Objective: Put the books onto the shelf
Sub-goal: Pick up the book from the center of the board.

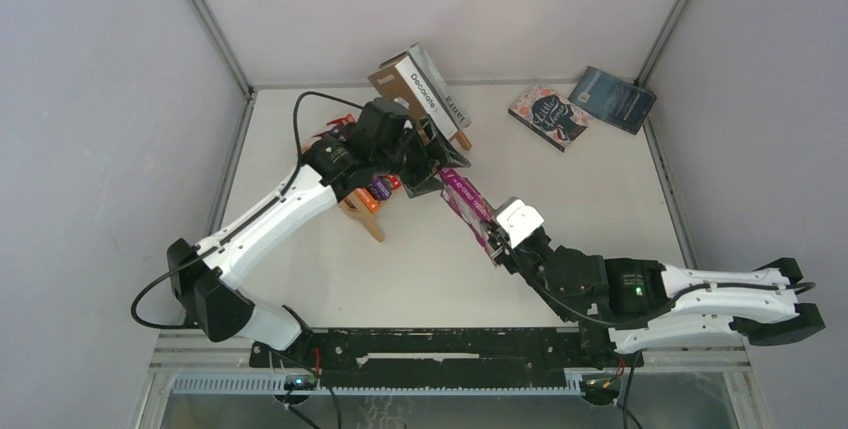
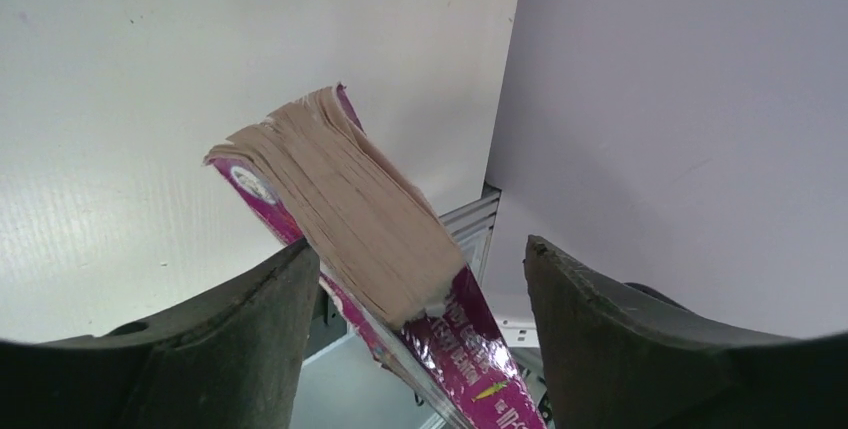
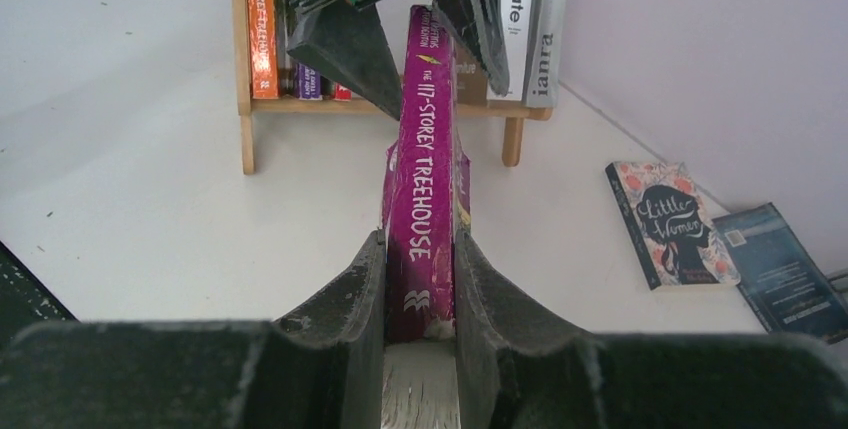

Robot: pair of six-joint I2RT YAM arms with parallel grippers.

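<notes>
A purple book [image 3: 422,169] is held spine-up in the air above the table, with my right gripper [image 3: 420,239] shut on its near end. Its far end reaches between the fingers [image 3: 345,44] of my left gripper [image 2: 420,247], which stands open astride the page edge [image 2: 350,209]. The book's cover lies close against the left finger. The wooden shelf [image 1: 362,216] holds an orange book [image 3: 260,19], a white-spined book [image 3: 518,9], a grey one [image 3: 545,29] and others behind the fingers. From above, the purple book [image 1: 468,204] runs diagonally from the left gripper [image 1: 440,154] to the right gripper [image 1: 497,234].
Two books lie flat at the back right of the table: a flowered dark one [image 1: 548,117] and a dark blue one [image 1: 612,99] near the right wall. Grey walls close in on three sides. The left arm's cable [image 1: 300,119] loops above the shelf.
</notes>
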